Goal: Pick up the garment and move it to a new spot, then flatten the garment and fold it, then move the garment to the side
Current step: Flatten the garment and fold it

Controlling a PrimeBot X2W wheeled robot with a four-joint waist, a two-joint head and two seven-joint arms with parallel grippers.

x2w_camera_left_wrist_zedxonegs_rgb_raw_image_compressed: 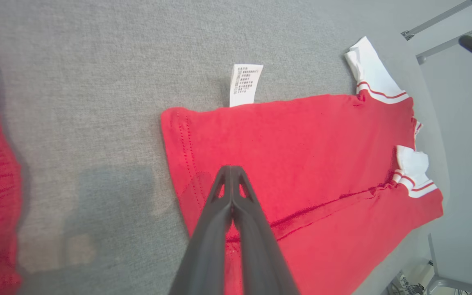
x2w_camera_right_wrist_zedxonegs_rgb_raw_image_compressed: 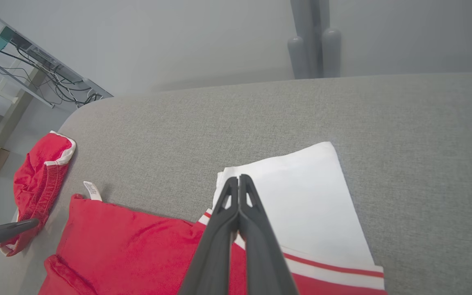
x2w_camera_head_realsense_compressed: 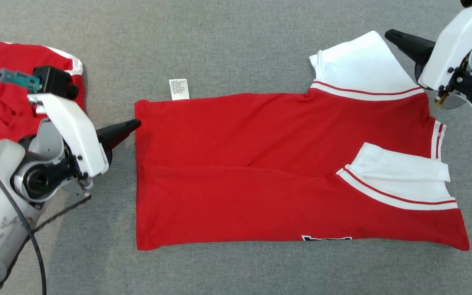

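Garment (x2w_camera_head_realsense_compressed: 260, 164) lies folded flat mid-table (x2w_camera_head_realsense_compressed: 236, 41); the dark print (x2w_camera_head_realsense_compressed: 326, 238) at its 6 o'clock edge is tucked under and unreadable, and a second red garment (x2w_camera_head_realsense_compressed: 2, 94) at 10 o'clock is cut off by the frame. Count: two garments, one care label (x2w_camera_head_realsense_compressed: 179, 89), two white sleeves (x2w_camera_head_realsense_compressed: 359, 61), two pincers. Left pincer (x2w_camera_head_realsense_compressed: 135, 123) is at the 9 o'clock hem (contact unclear) and right pincer (x2w_camera_head_realsense_compressed: 389, 35) is over the 1 o'clock sleeve, both closed tight and holding nothing.

Nothing legible. White care label (x2w_camera_head_realsense_compressed: 179, 89) pokes out from red garment (x2w_camera_head_realsense_compressed: 260, 164) at its 11 o'clock corner in head view: rows of tiny print, too small to read. Dark-and-white print (x2w_camera_head_realsense_compressed: 326, 238) at garment's 6 o'clock edge (only sliver shows), unreadable.
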